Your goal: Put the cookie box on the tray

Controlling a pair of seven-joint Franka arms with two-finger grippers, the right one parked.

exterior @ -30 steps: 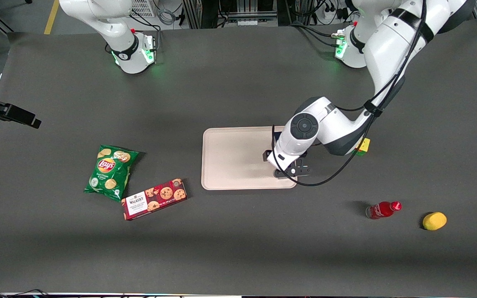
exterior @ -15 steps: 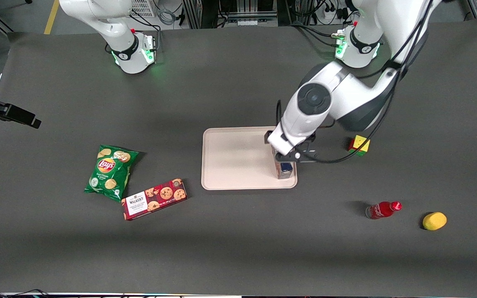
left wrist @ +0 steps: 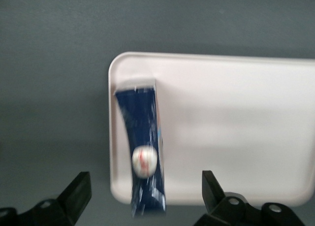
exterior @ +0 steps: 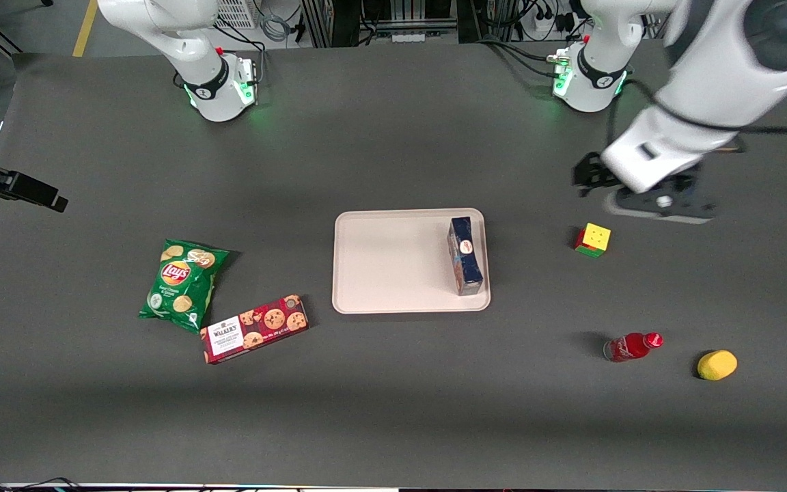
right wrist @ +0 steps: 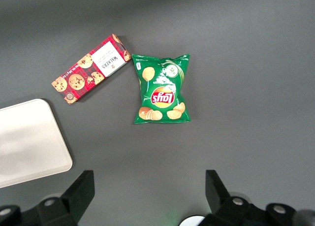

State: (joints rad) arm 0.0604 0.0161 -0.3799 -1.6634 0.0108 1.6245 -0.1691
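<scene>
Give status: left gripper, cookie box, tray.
Left gripper open, raised above the table near the multicoloured cube. Small dark-blue cardboard cookie box standing on the pale beige-pink plastic tray. Nothing in the way.

Place: a robotics lab, no doubt about it.
Surface: dark grey mat over a big table (exterior: pixel 393 410).
Arms: white robot bases (exterior: pixel 219 85) bolted on, green lights glowing, top of the front view.
Background: cables and power strips (exterior: pixel 544 17), metal racks, yellow floor tape (exterior: pixel 85 27) at the upper left.
</scene>
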